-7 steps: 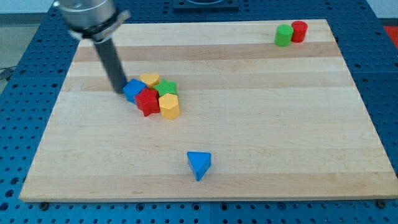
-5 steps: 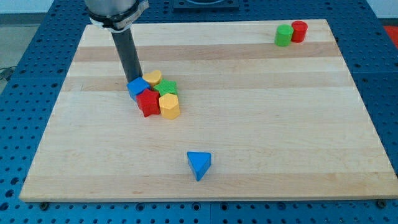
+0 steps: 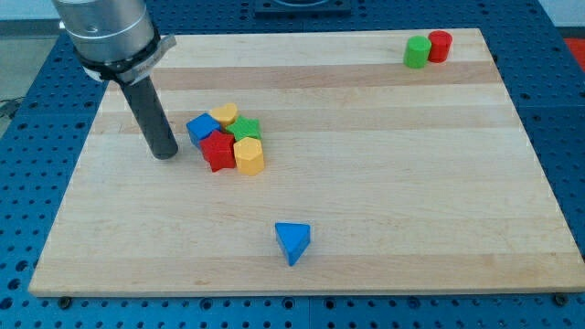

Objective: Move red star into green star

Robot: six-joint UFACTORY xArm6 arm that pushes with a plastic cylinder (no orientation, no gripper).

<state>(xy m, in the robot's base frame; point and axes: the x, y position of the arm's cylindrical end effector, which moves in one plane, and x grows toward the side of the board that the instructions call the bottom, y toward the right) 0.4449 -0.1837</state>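
Note:
The red star (image 3: 218, 150) sits in a tight cluster left of the board's middle, touching the green star (image 3: 245, 130) just up and to its right. A blue block (image 3: 201, 129) touches the red star's upper left, a yellow heart (image 3: 223, 115) lies at the cluster's top, and a yellow hexagon (image 3: 249, 156) is on the red star's right. My tip (image 3: 164, 155) rests on the board to the left of the cluster, a short gap away from the blue block and the red star.
A blue triangle (image 3: 292, 241) lies alone near the view's bottom centre. A green cylinder (image 3: 417, 52) and a red cylinder (image 3: 440, 46) stand together at the top right corner of the wooden board (image 3: 384, 183).
My tip has moved from against the blue block's top edge to the view's left and down, away from the cluster. The blocks have hardly shifted.

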